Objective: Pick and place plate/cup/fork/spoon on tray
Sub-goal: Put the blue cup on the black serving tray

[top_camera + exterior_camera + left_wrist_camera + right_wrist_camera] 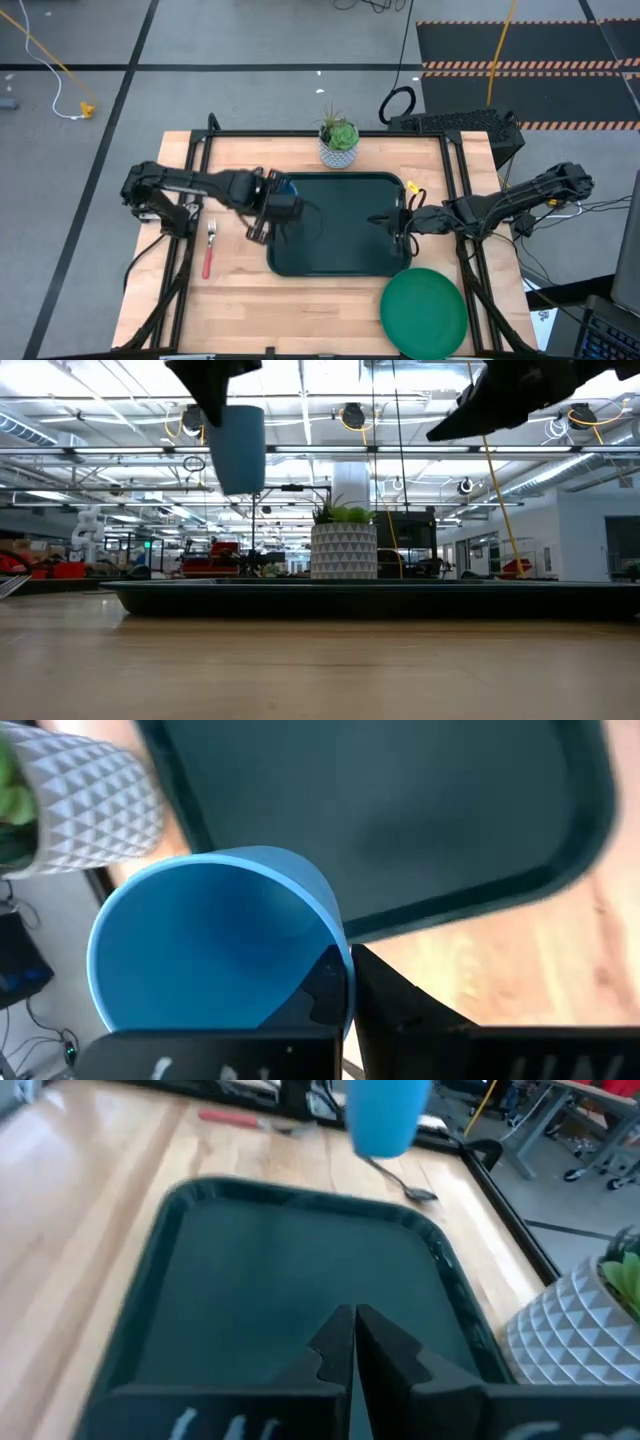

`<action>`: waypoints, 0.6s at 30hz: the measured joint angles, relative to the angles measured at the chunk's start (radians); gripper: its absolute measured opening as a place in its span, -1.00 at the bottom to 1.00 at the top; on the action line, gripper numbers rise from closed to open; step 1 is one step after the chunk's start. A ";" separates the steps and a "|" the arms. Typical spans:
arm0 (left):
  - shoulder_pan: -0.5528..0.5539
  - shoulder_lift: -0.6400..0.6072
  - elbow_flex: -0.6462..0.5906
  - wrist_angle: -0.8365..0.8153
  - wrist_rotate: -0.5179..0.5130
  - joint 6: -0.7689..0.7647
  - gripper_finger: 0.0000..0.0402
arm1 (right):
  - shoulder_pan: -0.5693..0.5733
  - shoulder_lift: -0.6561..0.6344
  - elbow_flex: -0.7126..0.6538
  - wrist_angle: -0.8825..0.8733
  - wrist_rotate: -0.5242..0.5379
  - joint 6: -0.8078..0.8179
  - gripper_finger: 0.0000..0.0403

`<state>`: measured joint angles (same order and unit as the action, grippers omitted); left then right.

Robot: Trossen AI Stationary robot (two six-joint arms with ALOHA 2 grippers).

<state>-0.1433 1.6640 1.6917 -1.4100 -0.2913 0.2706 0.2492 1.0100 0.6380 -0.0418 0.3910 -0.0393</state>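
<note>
On the worktop [240,300], near its left edge, the fork [209,249] lies flat with its silvery head pointing toward the far edge and its red handle toward the near one. Just right of it, the left hand [268,205] hangs over the left rim of the tray [340,262], its fingers closed on the wall of the cup [239,448], one finger [330,982] inside the rim. In the low view the cup is held high above the tray, mouth up and apart from everything below. The spoon [400,1182] shows only in the right wrist view, lying on the wood beyond the tray's left rim, below the lifted cup. The tray sits in the middle of the worktop, nothing resting on its dark floor. Behind its far rim, at the far edge, stands a potted plant [339,143] in a white patterned pot. The right hand [400,222] hovers over the tray's right rim, its two fingers pressed together and holding nothing. The plate [424,311] lies flat at the near right corner of the worktop, just beside the tray's near right corner.
</note>
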 joint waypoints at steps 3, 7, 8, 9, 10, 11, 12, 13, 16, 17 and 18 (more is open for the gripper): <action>0.061 0.000 0.000 0.028 0.002 0.043 -0.97 | -0.014 0.000 0.000 -0.020 0.000 -0.004 -0.96; 0.136 0.014 0.000 0.057 0.002 0.081 -0.97 | -0.027 0.000 0.000 -0.037 0.001 -0.003 -0.96; 0.151 0.020 0.000 0.068 0.002 0.087 -0.97 | -0.030 0.000 0.000 -0.041 0.000 -0.004 -0.96; 0.166 0.025 -0.001 0.075 0.003 0.091 -0.97 | -0.032 0.000 0.000 -0.045 0.000 -0.003 -0.96; 0.178 0.035 -0.002 0.082 0.002 0.096 -0.97 | -0.034 0.000 0.000 -0.048 0.001 -0.003 -0.96; 0.189 0.044 -0.001 0.094 0.002 0.106 -0.97 | -0.034 0.000 0.000 -0.048 0.001 -0.001 -0.96; 0.199 0.050 0.000 0.105 0.007 0.119 -0.96 | -0.034 0.000 0.000 -0.048 0.001 -0.001 -0.96; 0.207 0.056 -0.001 0.108 0.017 0.128 -0.96 | -0.034 0.000 0.000 -0.048 0.001 -0.001 -0.96; 0.225 0.096 -0.001 0.131 0.031 0.157 -0.97 | -0.033 0.000 0.000 -0.050 0.000 0.000 -0.96; 0.229 0.104 -0.001 0.131 0.032 0.158 -0.97 | -0.033 0.000 0.000 -0.053 0.001 0.000 -0.96; 0.232 0.117 -0.002 0.128 0.033 0.158 -0.97 | -0.033 0.000 0.000 -0.054 0.001 0.000 -0.96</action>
<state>0.0892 1.7807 1.6899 -1.2822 -0.2583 0.4286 0.2157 1.0102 0.6380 -0.0958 0.3916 -0.0391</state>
